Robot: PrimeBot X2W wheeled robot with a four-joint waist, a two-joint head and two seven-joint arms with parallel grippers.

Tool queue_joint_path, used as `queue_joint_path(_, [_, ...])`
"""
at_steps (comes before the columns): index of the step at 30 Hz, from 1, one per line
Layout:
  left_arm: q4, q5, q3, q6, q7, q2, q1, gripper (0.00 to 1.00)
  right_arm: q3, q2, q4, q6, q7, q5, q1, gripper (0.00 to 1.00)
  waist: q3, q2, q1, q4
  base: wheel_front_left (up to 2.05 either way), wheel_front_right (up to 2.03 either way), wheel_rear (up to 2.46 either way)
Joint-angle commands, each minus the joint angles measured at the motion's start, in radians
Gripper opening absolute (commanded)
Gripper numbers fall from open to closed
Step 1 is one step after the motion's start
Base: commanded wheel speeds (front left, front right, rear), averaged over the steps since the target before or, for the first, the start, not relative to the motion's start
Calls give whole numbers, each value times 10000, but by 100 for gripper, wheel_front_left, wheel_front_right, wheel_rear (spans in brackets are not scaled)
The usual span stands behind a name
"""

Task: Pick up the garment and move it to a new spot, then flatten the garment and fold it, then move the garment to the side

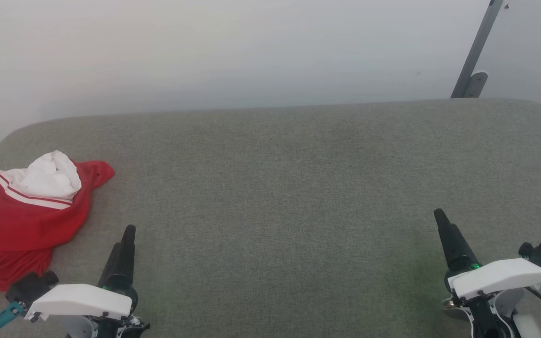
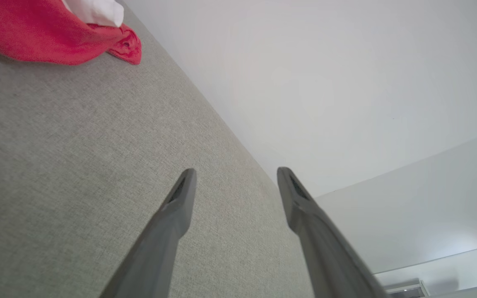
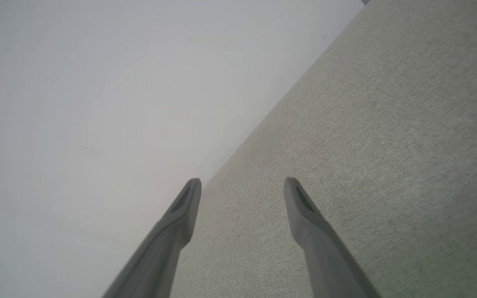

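garment (image 1: 21, 220) bunched on grey cushion (image 1: 275, 188), far left; left gripper (image 2: 236, 171), right gripper (image 3: 242, 181) both spread, empty.

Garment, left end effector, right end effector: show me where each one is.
garment (image 1: 21, 220), head view, on the crumpled red body fabric.
left end effector (image 2: 237, 171), left wrist view, midway between its spread fingertips.
right end effector (image 3: 242, 181), right wrist view, midway between its spread fingertips.

One garment (image 1: 21, 225), two claws (image 2: 235, 171) (image 3: 242, 182), one cushion (image 1: 275, 188)
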Motion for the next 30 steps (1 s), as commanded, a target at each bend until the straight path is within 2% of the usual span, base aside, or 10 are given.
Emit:
queue_joint_path(1, [-101, 293, 19, -31, -91, 114, -175, 100, 26, -102, -60, 1, -107, -280, -249, 100, -4, -1, 0, 0, 0, 0, 0])
queue_joint_path(30, [256, 3571, 312, -444, -1006, 307, -144, 100, -26, -292, -133, 0, -719, -3476, -173, 100, -47, -1, 0, -25, 0, 0, 0])
